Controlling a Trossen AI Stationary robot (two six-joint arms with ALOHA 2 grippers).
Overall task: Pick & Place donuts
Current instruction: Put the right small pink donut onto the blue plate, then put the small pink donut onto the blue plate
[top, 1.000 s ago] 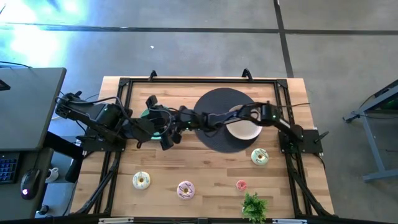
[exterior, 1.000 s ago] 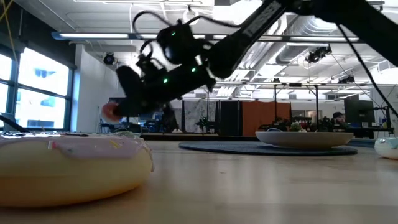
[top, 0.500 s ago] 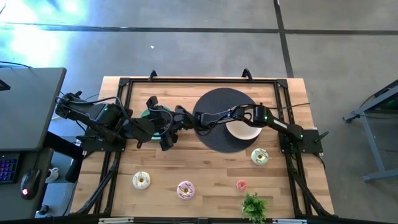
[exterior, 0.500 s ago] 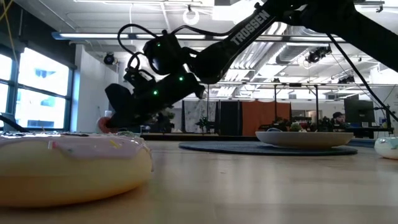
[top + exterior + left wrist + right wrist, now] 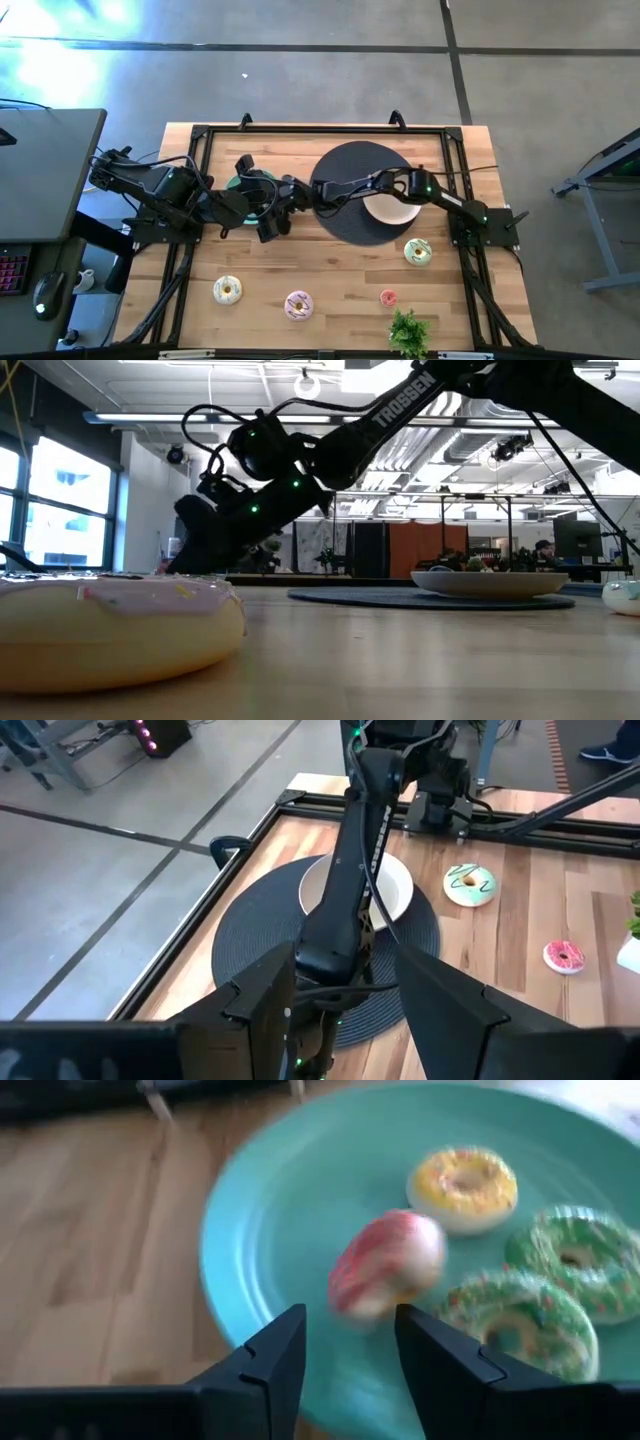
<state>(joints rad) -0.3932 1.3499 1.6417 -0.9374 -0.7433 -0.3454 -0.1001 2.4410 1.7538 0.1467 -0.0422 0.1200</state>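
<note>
My right gripper (image 5: 350, 1355) hangs open just above a teal plate (image 5: 270, 1230) on the table's left half. A red-pink donut (image 5: 385, 1265) shows blurred just past the fingertips, over the plate, beside a yellow donut (image 5: 462, 1185) and two green ones (image 5: 520, 1325). In the high view this gripper (image 5: 283, 195) reaches across the dark mat (image 5: 340, 225). My left gripper (image 5: 272, 222) waits open beside it, with nothing between its fingers. On the bare wood lie a white donut (image 5: 227, 290), a pink donut (image 5: 298, 305), a small red-pink one (image 5: 388, 297) and a pale green one (image 5: 417, 252).
A white bowl (image 5: 390, 208) stands on the dark mat, under the right arm. A leafy green sprig (image 5: 408, 330) sits at the near edge. A black frame (image 5: 200, 135) runs around the tabletop. The pink donut (image 5: 110, 630) fills the low view's near left.
My right gripper has gone a little lower over the teal plate, and it has opened. The red-pink donut that it carried at its fingertips has left them and now shows over the plate.
</note>
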